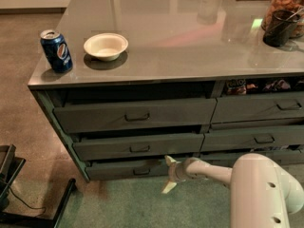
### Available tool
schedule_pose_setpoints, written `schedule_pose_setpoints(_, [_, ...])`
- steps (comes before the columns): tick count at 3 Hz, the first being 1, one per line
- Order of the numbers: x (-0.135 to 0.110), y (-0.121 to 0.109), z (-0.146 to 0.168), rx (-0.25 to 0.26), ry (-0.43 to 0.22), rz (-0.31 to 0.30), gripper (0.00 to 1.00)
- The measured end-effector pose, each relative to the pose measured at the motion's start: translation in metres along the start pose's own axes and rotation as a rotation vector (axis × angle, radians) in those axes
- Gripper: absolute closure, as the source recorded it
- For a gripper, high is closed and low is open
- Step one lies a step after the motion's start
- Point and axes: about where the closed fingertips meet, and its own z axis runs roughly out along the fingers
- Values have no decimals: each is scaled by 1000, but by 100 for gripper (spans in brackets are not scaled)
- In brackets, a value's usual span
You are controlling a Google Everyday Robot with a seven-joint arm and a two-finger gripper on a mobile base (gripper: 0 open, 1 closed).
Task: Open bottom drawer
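**Control:** Where is the claw (167,174) sitting?

**Operator:** I have it low down, in front of the left stack of drawers. It is at the end of the white arm (213,171), which reaches in from the lower right. Its fingers (169,161) are spread, one up and one down, and they pinch nothing.

**Control:** And the bottom drawer?

**Operator:** The bottom drawer (118,169) runs off to the left of the claw, which sits at the drawer's right end. My upper finger tip is level with the drawer's top edge, and the lower one hangs over the green floor (123,203). I cannot tell whether the upper finger touches the front. The handle (141,172) is just left of the claw and apart from it.

**Control:** What else is around?

**Operator:** Up and left of the claw is the middle drawer (137,146), and higher again the top drawer (135,115). To the claw's right is the neighbouring stack (256,127). Far up and left of the claw, on the surface (190,42), a blue can (56,50) stands upright near the corner. A white bowl (106,46) sits just to the can's right, not touching it.
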Motion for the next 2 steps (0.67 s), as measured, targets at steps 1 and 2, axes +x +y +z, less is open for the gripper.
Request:
schedule_pose_setpoints(1, [4,-8,8,-14,9,-13,0])
schedule_pose_setpoints(2, [8,-13,17,-37,19,-27,0])
